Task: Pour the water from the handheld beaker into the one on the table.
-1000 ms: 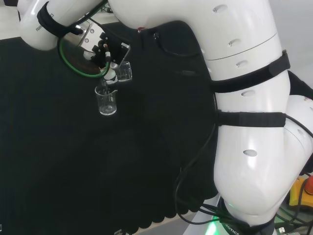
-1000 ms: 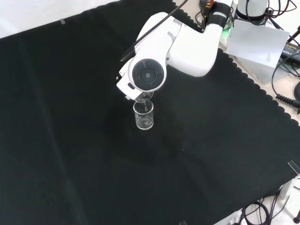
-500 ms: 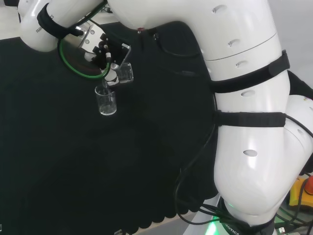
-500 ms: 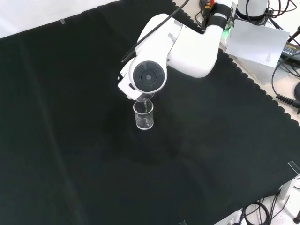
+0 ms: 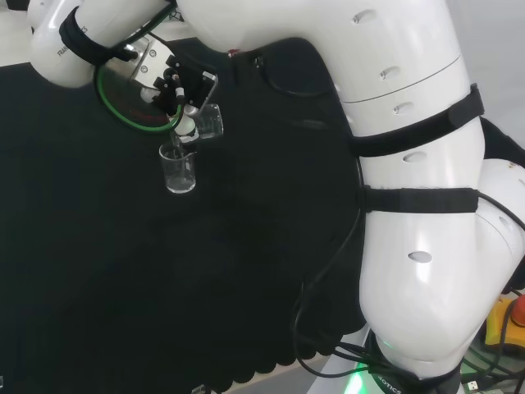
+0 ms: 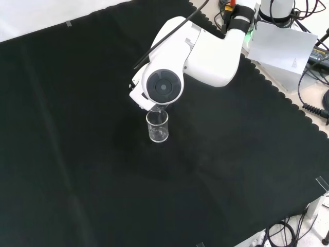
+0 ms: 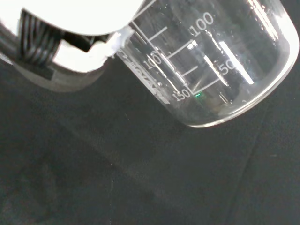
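Observation:
A clear glass beaker (image 5: 179, 171) stands upright on the black cloth; in the front view this standing beaker (image 6: 157, 126) is just below the arm's round grey cap. Above and to its right in the head view, my hand (image 5: 175, 87) is shut on a second clear beaker (image 5: 207, 121), tipped steeply with its lip over the standing one. A thin stream seems to run from the tipped beaker's lip into it. The wrist view shows the held beaker (image 7: 206, 61) close up, with printed marks, and a finger (image 7: 70, 51) against its wall.
The arm's big white links (image 5: 394, 164) stand at the head view's right. In the front view a white link (image 6: 205, 46) hides the hand. Cables and a white box (image 6: 282, 46) lie beyond the cloth's scalloped edge at the top right.
The hand has tipped the held beaker slightly further and shifted a little; the standing beaker has not moved.

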`<state>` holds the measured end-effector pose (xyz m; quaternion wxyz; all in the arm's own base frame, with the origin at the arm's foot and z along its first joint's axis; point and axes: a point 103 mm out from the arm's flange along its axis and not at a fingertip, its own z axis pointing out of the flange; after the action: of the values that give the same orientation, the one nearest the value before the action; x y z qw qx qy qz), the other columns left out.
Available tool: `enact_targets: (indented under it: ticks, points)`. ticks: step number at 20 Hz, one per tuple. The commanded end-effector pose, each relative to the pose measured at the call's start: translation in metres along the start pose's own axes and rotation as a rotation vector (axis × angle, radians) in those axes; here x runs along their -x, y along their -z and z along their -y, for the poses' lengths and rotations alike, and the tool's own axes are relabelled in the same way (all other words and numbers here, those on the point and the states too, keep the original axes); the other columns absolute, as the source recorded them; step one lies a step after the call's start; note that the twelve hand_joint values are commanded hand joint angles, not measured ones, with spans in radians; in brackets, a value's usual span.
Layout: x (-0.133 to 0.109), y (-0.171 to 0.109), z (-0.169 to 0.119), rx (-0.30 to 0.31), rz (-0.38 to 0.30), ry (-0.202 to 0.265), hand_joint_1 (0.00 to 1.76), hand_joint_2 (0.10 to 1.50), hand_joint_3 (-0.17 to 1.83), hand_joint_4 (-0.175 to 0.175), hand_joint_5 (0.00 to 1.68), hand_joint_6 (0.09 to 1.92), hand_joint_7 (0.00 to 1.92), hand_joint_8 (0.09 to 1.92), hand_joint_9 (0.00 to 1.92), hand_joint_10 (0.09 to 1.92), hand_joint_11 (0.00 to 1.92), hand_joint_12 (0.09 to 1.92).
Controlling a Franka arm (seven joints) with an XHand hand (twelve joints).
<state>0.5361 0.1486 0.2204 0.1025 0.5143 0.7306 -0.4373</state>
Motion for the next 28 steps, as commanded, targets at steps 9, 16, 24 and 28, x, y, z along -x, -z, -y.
enact_targets:
  ticks: [9,16,24,28]
  points:
    - [0.0009,0.0004,0.0002,-0.016,0.006,0.002,1.18,0.72,0.55,-0.052,1.28,0.62,1.71,0.09,1.69,0.2,1.4,0.66]
    - [0.0015,0.0007,0.0027,-0.012,0.018,-0.002,1.18,0.72,0.55,-0.053,1.28,0.63,1.71,0.09,1.69,0.21,1.4,0.66]
    - [0.0004,0.0035,0.0042,-0.022,0.028,-0.001,1.18,0.72,0.55,-0.054,1.27,0.63,1.71,0.09,1.68,0.21,1.4,0.66]
    - [0.0002,0.0036,0.0043,-0.024,0.028,0.0,1.18,0.72,0.55,-0.054,1.27,0.63,1.71,0.09,1.68,0.22,1.4,0.66]
